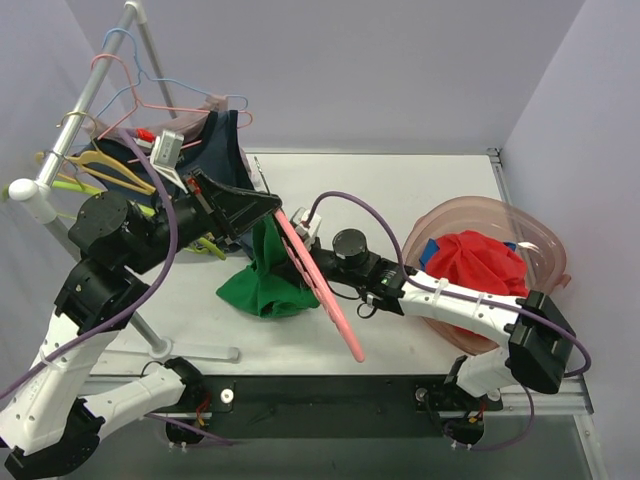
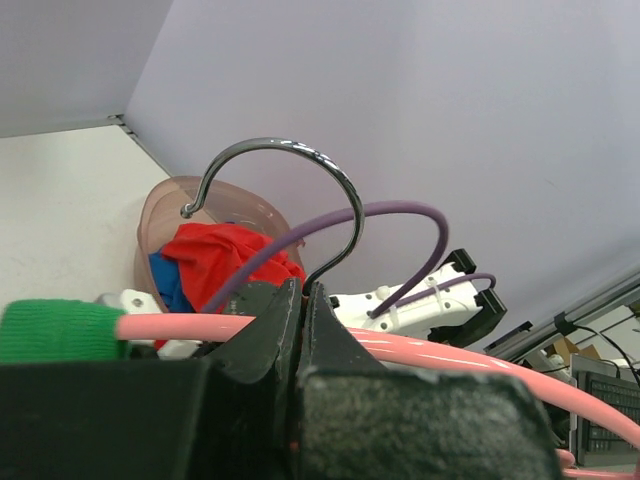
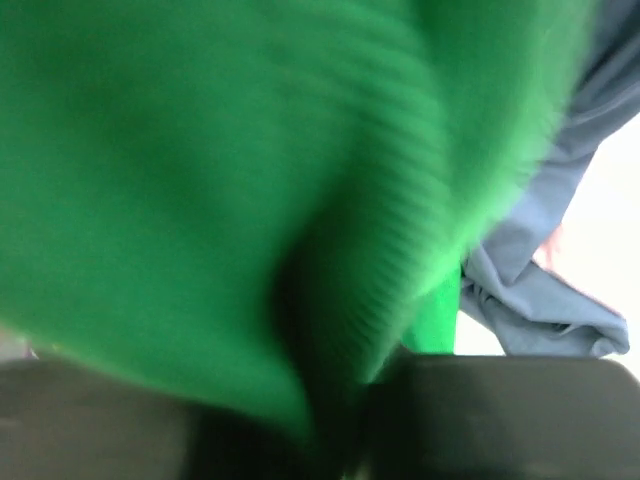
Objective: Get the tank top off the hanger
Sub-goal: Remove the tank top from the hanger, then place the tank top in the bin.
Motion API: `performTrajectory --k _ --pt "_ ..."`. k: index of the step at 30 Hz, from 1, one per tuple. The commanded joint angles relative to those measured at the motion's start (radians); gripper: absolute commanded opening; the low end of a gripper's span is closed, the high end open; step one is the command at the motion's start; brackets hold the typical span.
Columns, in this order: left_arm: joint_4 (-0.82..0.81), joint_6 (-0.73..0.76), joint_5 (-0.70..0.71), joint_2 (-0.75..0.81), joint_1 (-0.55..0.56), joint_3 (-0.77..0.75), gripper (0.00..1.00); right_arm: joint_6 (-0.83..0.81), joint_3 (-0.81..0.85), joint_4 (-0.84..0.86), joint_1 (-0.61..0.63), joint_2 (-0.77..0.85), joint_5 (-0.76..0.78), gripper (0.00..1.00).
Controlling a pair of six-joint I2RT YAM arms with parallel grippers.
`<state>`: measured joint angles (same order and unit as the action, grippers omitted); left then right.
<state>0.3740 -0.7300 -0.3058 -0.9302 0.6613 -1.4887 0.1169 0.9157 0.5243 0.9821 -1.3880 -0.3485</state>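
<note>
My left gripper (image 1: 270, 207) is shut on the neck of a pink hanger (image 1: 322, 292), just below its metal hook (image 2: 290, 150). The hanger slopes down toward the table's near edge. A green tank top (image 1: 265, 285) hangs from it in a bunch, its lower part resting on the table. In the left wrist view the pink hanger bar (image 2: 450, 360) runs across behind the closed jaws, with the green tank top (image 2: 55, 330) at the left. My right gripper (image 1: 305, 235) is partway down the cloth; green tank top fabric (image 3: 200, 180) fills its view and is pinched between its dark fingers (image 3: 480, 410).
A translucent pink basket (image 1: 545, 235) holding red and blue clothes sits at the right. At the left stands a clothes rack (image 1: 100, 90) with several hangers and a dark navy garment (image 1: 220, 150); its foot (image 1: 190, 350) lies near the front edge. A grey-blue garment (image 3: 540, 280) shows beyond the tank top.
</note>
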Motion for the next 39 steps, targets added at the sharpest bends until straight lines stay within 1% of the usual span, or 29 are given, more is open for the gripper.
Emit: performTrajectory --k 1,4,8,12,15,19,20,22,23,25,26,28,29,30,32,33,35,36,39 --pt "-0.185 -0.080 -0.061 0.024 -0.002 0.008 0.00 0.065 0.075 0.069 -0.026 -0.031 0.075 0.00" --pt "-0.207 -0.104 -0.079 0.040 -0.002 0.027 0.00 0.104 0.104 0.034 -0.037 -0.042 0.106 0.00" --pt "-0.202 -0.102 -0.073 0.060 -0.002 0.042 0.00 0.135 0.141 -0.045 -0.060 -0.060 0.126 0.00" --pt "-0.158 -0.049 -0.050 0.068 -0.002 0.028 0.00 0.182 0.157 -0.167 -0.080 -0.074 0.219 0.00" --pt "-0.120 -0.008 -0.035 0.062 -0.002 -0.008 0.00 0.220 0.132 -0.205 -0.112 -0.062 0.221 0.00" --pt "-0.055 0.064 -0.001 0.060 -0.002 -0.035 0.00 0.263 0.114 -0.302 -0.149 0.025 0.285 0.00" --pt "-0.043 0.095 0.019 0.062 -0.002 -0.038 0.00 0.280 0.126 -0.361 -0.161 0.043 0.298 0.00" --pt "-0.004 0.121 0.037 0.064 -0.002 -0.047 0.00 0.290 0.146 -0.426 -0.200 0.094 0.330 0.00" --pt "0.005 0.144 0.051 0.065 -0.002 -0.048 0.00 0.282 0.170 -0.485 -0.209 0.112 0.342 0.00" --pt "0.019 0.161 0.060 0.067 -0.003 -0.050 0.00 0.270 0.205 -0.552 -0.236 0.159 0.382 0.00" --pt "0.029 0.176 0.065 0.068 -0.003 -0.051 0.00 0.264 0.254 -0.617 -0.243 0.173 0.396 0.00" --pt "0.045 0.198 0.083 0.065 -0.003 -0.056 0.00 0.244 0.314 -0.693 -0.266 0.210 0.439 0.00" --pt "0.057 0.219 0.086 0.062 -0.003 -0.061 0.00 0.237 0.354 -0.764 -0.273 0.219 0.453 0.00" --pt "0.062 0.230 0.097 0.059 -0.003 -0.062 0.00 0.222 0.430 -0.802 -0.283 0.233 0.462 0.00" --pt "0.066 0.253 0.106 0.054 -0.003 -0.071 0.00 0.202 0.526 -0.900 -0.307 0.237 0.471 0.00" --pt "0.069 0.257 0.108 0.047 -0.003 -0.077 0.00 0.190 0.619 -0.926 -0.312 0.238 0.473 0.00" --pt "0.081 0.277 0.114 0.036 -0.003 -0.099 0.00 0.146 0.702 -0.989 -0.324 0.234 0.491 0.00" --pt "0.085 0.284 0.114 0.028 -0.005 -0.104 0.00 0.130 0.785 -1.007 -0.329 0.231 0.500 0.00" --pt "0.094 0.307 0.129 0.025 -0.003 -0.105 0.00 0.073 0.891 -1.063 -0.335 0.222 0.540 0.00"
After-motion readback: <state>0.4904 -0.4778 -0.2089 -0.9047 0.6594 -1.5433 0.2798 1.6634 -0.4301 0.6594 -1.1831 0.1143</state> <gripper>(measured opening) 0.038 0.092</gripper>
